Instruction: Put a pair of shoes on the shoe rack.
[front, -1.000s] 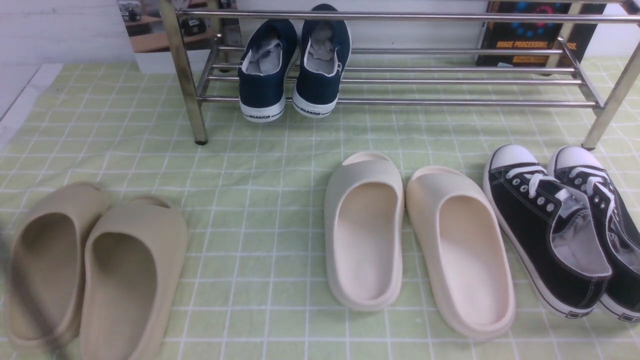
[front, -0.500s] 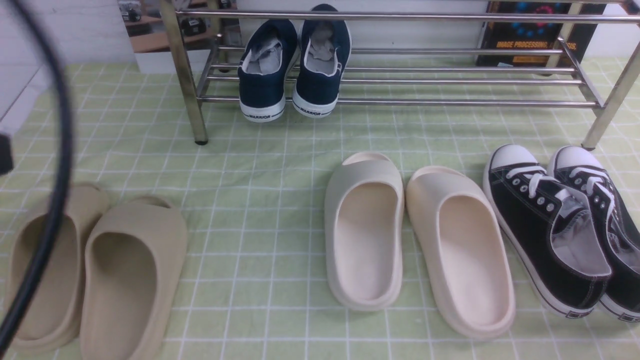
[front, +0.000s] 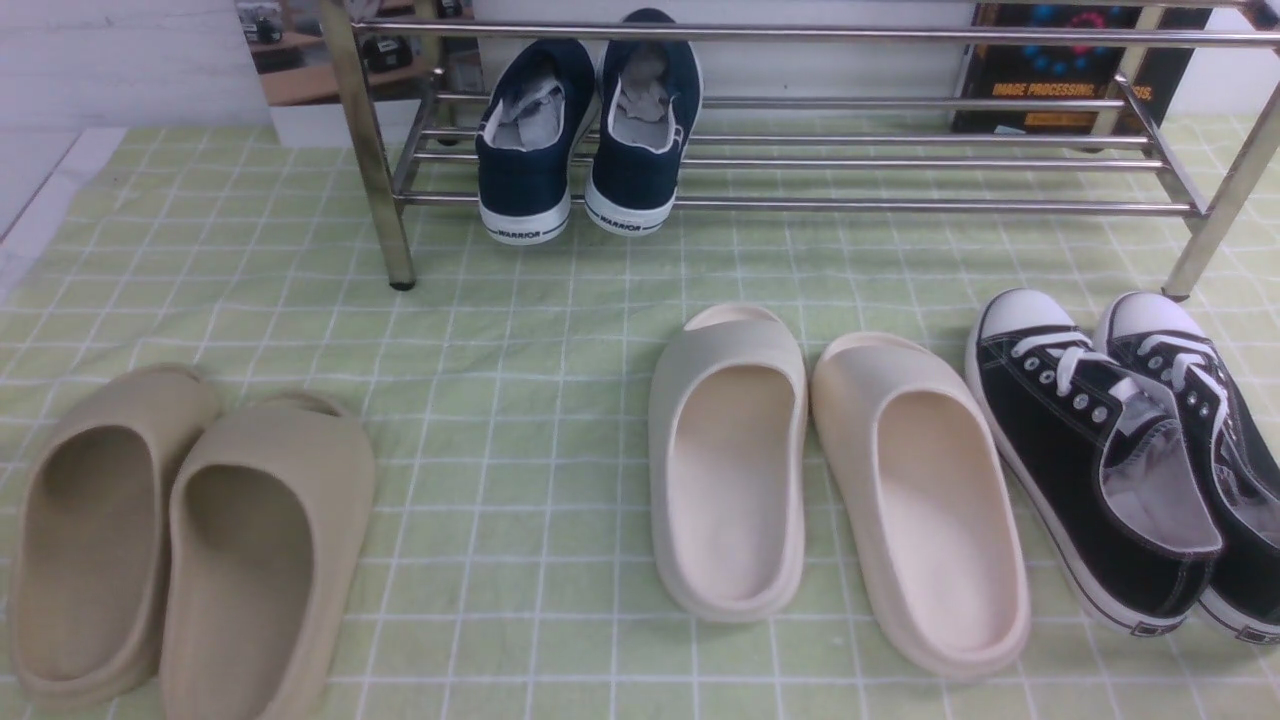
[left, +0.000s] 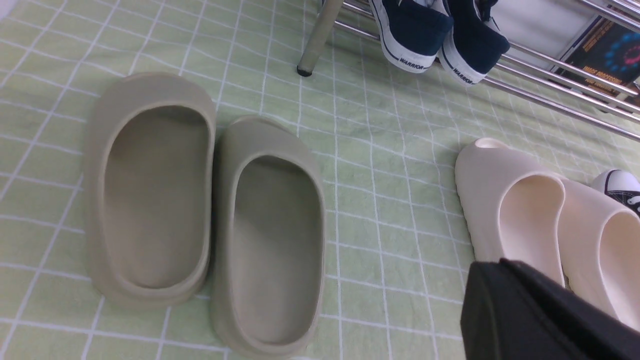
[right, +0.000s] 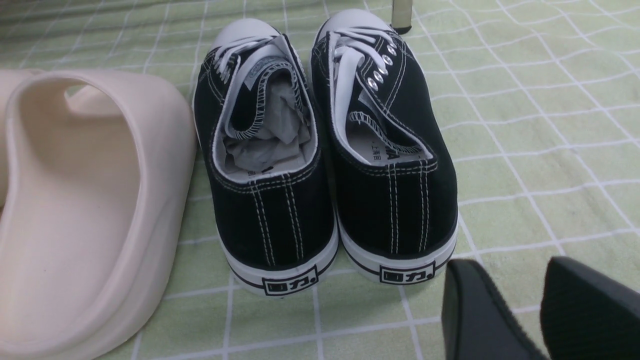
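The left tool (left: 505, 267) is clenched, its dark fingertips pressed together around nothing; the right tool (right: 507, 262) is released, its matte dark fingers apart, near the black canvas sneakers (right: 325, 150). These have smooth white toe caps, metal eyelets, white laces and pale stitching, and stand side by side on the green cloth (front: 500, 560), a slightly rumpled fabric with a white grid. Beside them lie cream slides (front: 735, 460), smooth, rounded and foam-like, with wide oval openings. Well apart, on the left in the front view, a pair of matte beige slides (front: 260, 540) shares that moulded shape.

Beyond, the pair of navy shoes (front: 590, 140) rests on the lower bars of the shoe rack (front: 800, 204), near its left end, heels overhanging the front bar. They are laceless canvas with white rubber soles; the rack is shiny round metal tubing on straight legs.

"WARRIOR" is printed on both navy heels. The sneakers' heel labels carry boxed characters, partly readable as "回力". Behind the rack, a dark printed box (front: 1080, 70) reads "IMAGE PROCESSING", the rest partly hidden.
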